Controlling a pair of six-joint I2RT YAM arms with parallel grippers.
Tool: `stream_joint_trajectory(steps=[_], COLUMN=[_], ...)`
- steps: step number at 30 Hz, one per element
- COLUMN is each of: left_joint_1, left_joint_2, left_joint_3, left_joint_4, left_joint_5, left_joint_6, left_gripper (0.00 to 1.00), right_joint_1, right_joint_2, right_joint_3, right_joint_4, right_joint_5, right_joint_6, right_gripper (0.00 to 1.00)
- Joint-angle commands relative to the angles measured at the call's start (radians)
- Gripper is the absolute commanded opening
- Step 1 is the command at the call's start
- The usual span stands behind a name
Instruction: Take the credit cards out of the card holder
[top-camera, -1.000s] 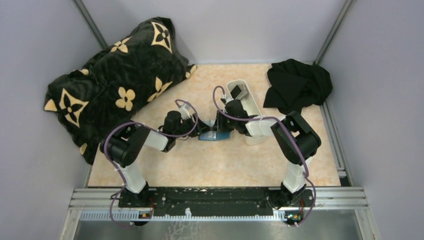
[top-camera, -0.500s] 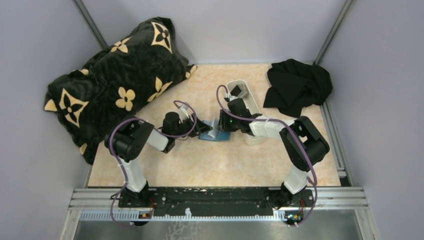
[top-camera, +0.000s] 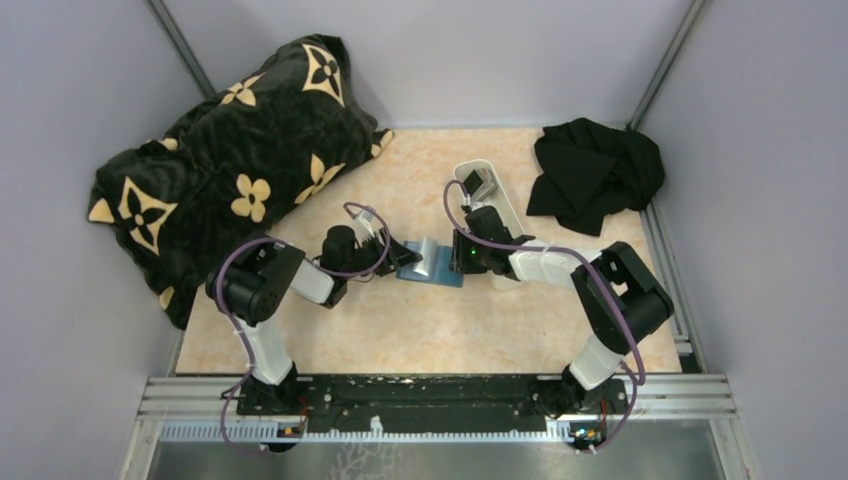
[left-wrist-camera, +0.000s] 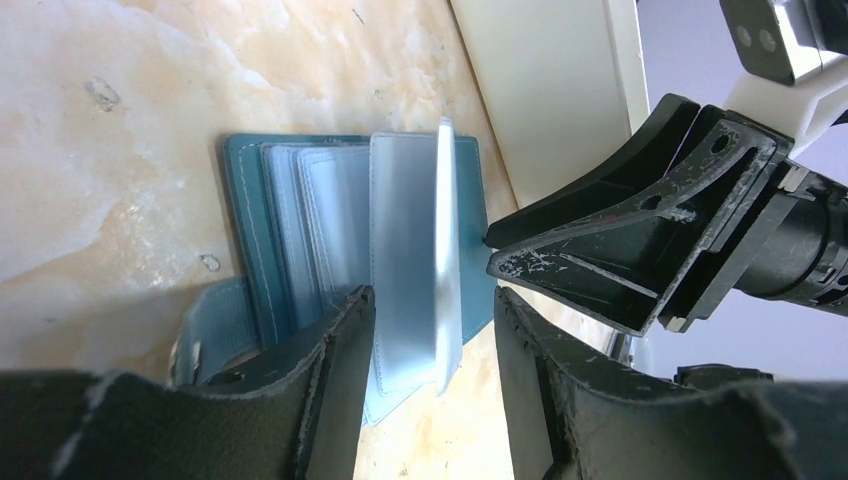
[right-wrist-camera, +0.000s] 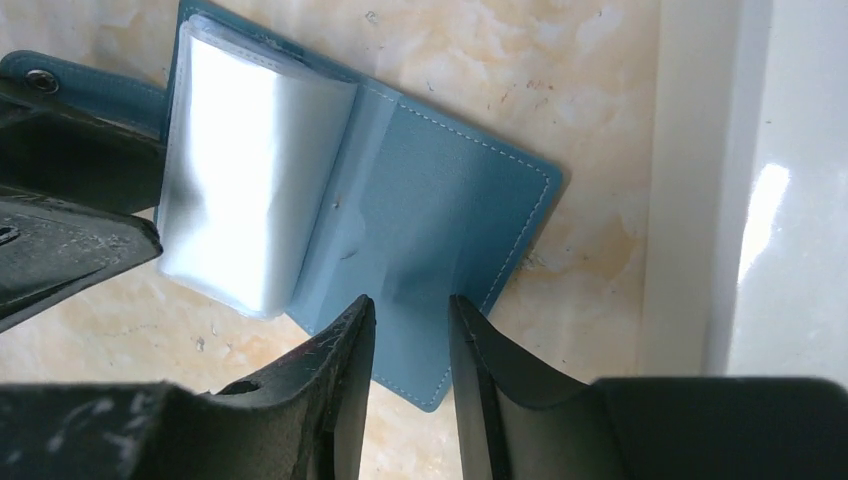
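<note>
The teal-blue card holder (top-camera: 430, 263) lies open on the table between my two grippers. Its pale glossy sleeves (left-wrist-camera: 405, 250) stand up from the spine, and its blue cover (right-wrist-camera: 440, 230) lies flat. My left gripper (left-wrist-camera: 430, 335) is open, its fingers straddling the near end of the sleeves without pinching them. My right gripper (right-wrist-camera: 410, 320) is open by a narrow gap, its tips just over the cover's near edge. Dark credit cards (top-camera: 478, 183) lie in the far end of the white tray. I cannot tell whether the sleeves hold any card.
The long white tray (top-camera: 505, 215) runs just right of the holder, close beside my right gripper, and shows as a cream wall (right-wrist-camera: 700, 180). A black flowered pillow (top-camera: 230, 160) fills the back left. A black cloth (top-camera: 595, 175) lies back right.
My right gripper has shifted to the right, its tips still over the holder's blue cover, and widened a little. The holder now lies more open, with its sleeves showing. The left gripper has barely moved.
</note>
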Motion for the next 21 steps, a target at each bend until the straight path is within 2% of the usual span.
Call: stream_joint_trajectory(steps=[1,6,15,21], left_joint_1=[0.008,0.007,0.008,0.008], left_joint_2=[-0.063,-0.147,-0.182,-0.269], left_joint_3=[-0.027,-0.036,-0.051,-0.047], left_joint_4=[-0.16,-0.194,-0.235,-0.306], left_joint_5=[-0.02,-0.018,-0.058,-0.09], left_joint_6=[0.054,0.058,0.081,0.111], left_gripper=[0.55,0.56,0.56,0.56], right_joint_1=[-0.003,-0.003,-0.003,-0.002], right_joint_2=[0.018,0.064,0.075,0.085], right_joint_3=[-0.003,-0.004,-0.014,-0.023], right_joint_4=[0.07,0.084,0.099,0.121], right_joint_5=[-0.03,-0.036,-0.042,-0.06], right_joint_6=[0.006,0.008,0.008,0.015], right_gripper=[0.32,0.26,0.26,0.26])
